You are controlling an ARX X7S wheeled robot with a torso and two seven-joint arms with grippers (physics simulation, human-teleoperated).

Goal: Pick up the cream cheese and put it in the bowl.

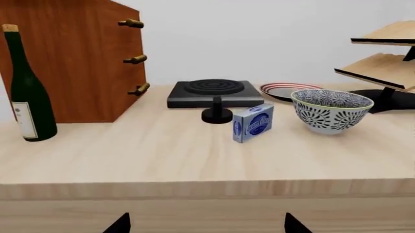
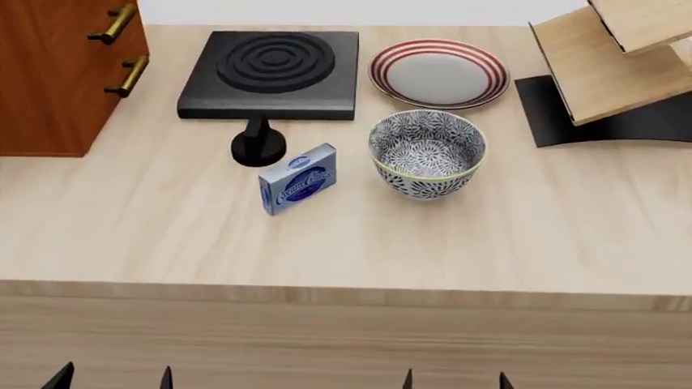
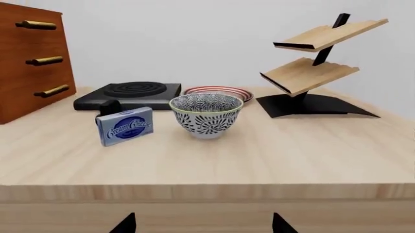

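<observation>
Nothing done yet: I see the silvery-blue cream cheese box (image 2: pixel 297 179) standing beside the floral-patterned white bowl (image 2: pixel 427 154); both arms' fingers spread wide, empty.

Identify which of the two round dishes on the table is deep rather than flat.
The blue-grey floral bowl, beside the cream cheese box. The red-striped plate behind it lies flat.

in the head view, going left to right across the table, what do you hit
wooden drawer cabinet → black stove burner → cream cheese → bowl → tilted wooden shelf rack
</observation>
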